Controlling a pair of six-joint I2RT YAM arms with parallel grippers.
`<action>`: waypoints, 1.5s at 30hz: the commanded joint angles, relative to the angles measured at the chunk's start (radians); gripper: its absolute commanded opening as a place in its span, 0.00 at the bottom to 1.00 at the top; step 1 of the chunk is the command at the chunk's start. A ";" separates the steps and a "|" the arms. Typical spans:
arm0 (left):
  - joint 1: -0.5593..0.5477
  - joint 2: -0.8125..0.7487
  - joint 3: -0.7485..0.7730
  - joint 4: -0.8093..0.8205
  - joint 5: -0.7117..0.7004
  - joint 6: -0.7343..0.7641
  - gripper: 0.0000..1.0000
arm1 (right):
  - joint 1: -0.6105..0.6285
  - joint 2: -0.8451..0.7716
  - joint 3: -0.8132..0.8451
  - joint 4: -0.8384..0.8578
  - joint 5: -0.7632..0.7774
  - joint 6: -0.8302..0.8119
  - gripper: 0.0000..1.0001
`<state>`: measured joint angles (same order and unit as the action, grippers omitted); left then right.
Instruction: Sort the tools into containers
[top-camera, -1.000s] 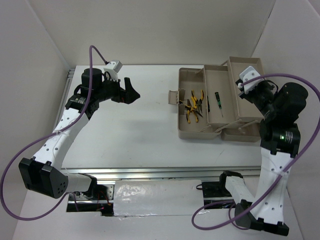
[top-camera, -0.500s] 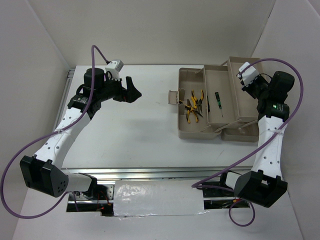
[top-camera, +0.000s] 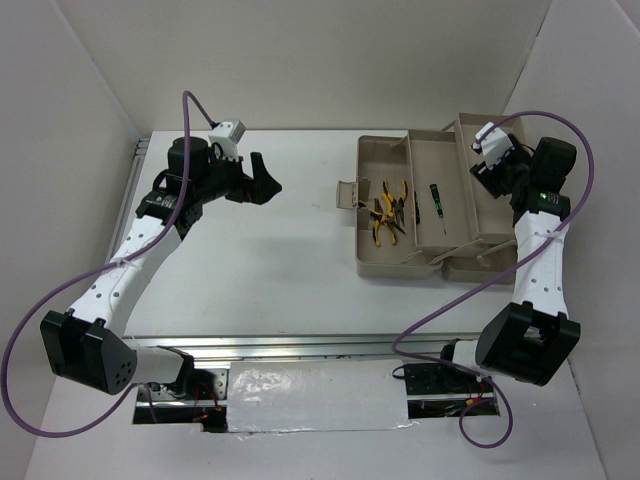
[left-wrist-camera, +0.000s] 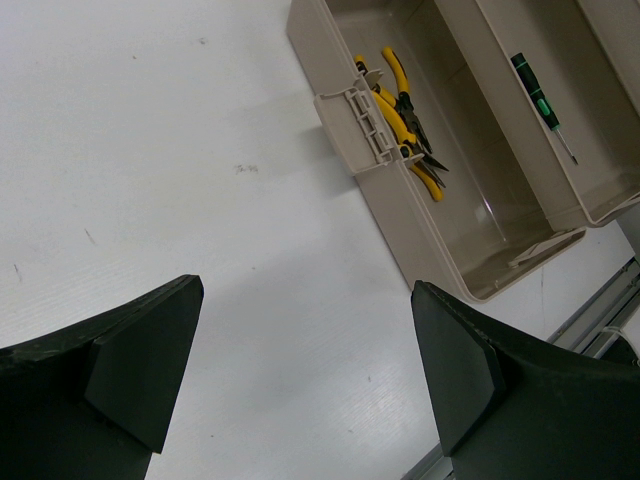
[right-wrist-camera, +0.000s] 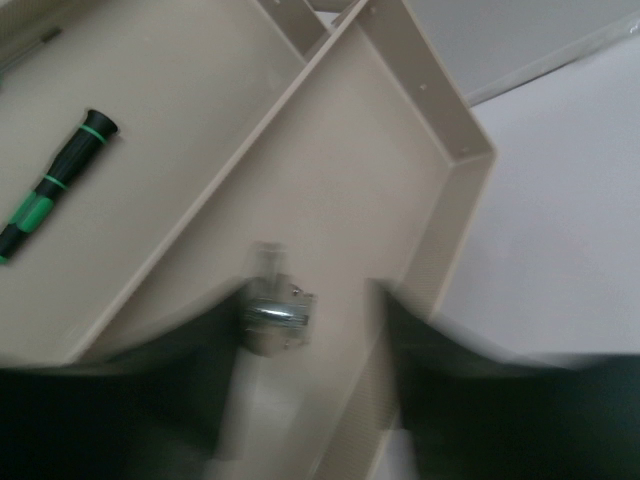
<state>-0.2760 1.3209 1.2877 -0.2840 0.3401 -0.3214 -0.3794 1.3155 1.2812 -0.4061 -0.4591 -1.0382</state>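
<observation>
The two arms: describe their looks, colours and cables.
Both the left arm and the right arm have white links and black joints. A purple cable loops along each. Each wrist carries a small white camera. The fingers are black wedges. A green light glows on the right arm.

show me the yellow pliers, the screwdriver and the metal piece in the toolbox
yellow pliers (left-wrist-camera: 400, 105): left wrist view, middle of the pair
screwdriver (right-wrist-camera: 62, 168): right wrist view, dark part of handle
metal piece (right-wrist-camera: 274, 312): right wrist view, its shiny centre, blurred
</observation>
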 joint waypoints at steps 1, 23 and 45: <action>0.012 -0.008 -0.016 0.045 -0.010 -0.018 0.99 | 0.002 0.017 0.061 -0.009 -0.001 0.026 0.80; 0.038 -0.023 -0.044 0.052 -0.004 -0.030 0.99 | 0.010 0.445 0.760 -0.646 -0.141 0.727 0.55; 0.090 0.008 -0.077 0.046 -0.009 -0.039 0.99 | 0.195 0.620 0.744 -0.711 -0.088 0.831 0.00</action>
<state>-0.1967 1.3209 1.2201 -0.2691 0.3222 -0.3470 -0.2325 1.9213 2.0254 -1.0389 -0.4000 -0.2234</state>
